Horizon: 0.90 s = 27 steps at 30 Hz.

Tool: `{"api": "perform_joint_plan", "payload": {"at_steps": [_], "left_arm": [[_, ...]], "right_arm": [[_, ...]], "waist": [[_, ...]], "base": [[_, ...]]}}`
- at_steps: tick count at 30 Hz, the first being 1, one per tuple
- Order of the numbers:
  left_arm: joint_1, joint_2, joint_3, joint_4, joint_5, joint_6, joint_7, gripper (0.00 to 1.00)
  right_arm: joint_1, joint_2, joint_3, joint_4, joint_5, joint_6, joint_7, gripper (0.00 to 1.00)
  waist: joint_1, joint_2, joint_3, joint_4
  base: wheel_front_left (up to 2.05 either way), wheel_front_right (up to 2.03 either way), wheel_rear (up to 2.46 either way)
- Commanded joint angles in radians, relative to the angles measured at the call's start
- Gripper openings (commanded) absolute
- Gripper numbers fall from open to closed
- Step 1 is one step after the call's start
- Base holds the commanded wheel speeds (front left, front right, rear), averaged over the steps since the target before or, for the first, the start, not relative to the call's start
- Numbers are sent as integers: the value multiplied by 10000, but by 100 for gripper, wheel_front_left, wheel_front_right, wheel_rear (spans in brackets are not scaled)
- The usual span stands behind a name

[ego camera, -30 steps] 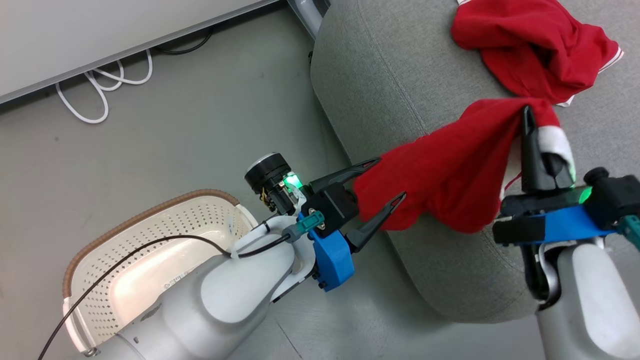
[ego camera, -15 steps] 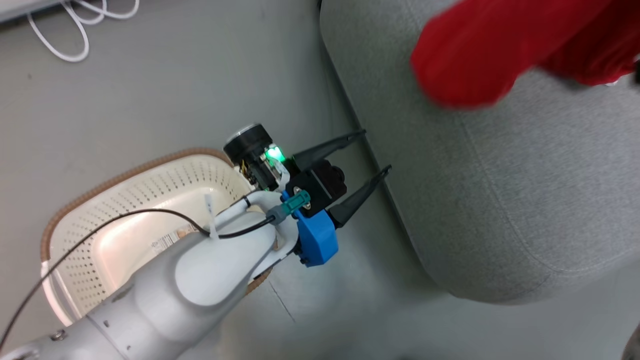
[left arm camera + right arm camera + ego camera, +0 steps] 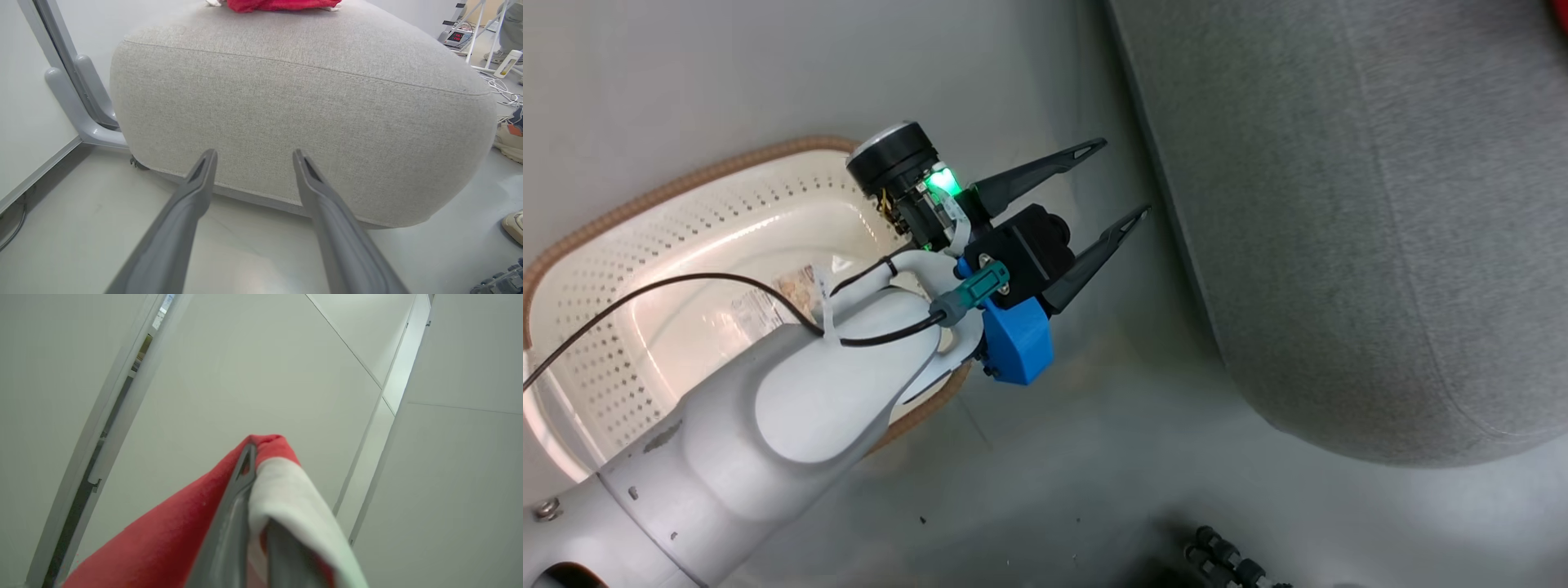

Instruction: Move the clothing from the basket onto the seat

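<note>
The clothing (image 3: 163, 535) drapes over the right tool (image 3: 255, 457) pinching it; left tool (image 3: 1117, 180) spread, empty, beside seat (image 3: 286, 90).

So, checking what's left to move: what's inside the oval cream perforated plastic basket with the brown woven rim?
A printed label lies on the basket's bare bottom, nothing else visible. The left arm's pale forearm covers its right end, which cannot be judged.

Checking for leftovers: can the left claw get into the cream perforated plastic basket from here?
Probably yes: the open left claw hangs beside the basket, whose top is uncovered; it points toward the grey fabric seat, so must turn.
</note>
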Motion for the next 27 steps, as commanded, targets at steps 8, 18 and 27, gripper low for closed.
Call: {"api": "perform_joint_plan", "payload": {"at_steps": [8, 18, 27], "left_arm": [[-310, 342, 45, -312, 92, 122, 20, 100], [-313, 322, -54, -415, 19, 148, -64, 100], [-93, 81, -213, -144, -76, 120, -308, 100]], "right_arm": [[494, -21, -323, 1555, -419, -3, 2, 0], [1527, 1536, -444, 2293, -1448, -3, 2, 0], [2152, 1443, -715, 2559, -1358, -5, 2, 41]], "waist": [[-2, -1, 834, 254], [-2, -1, 851, 380], [-2, -1, 561, 606]], "base": [[0, 0, 0], [0, 0, 0], [0, 0, 0]]}}
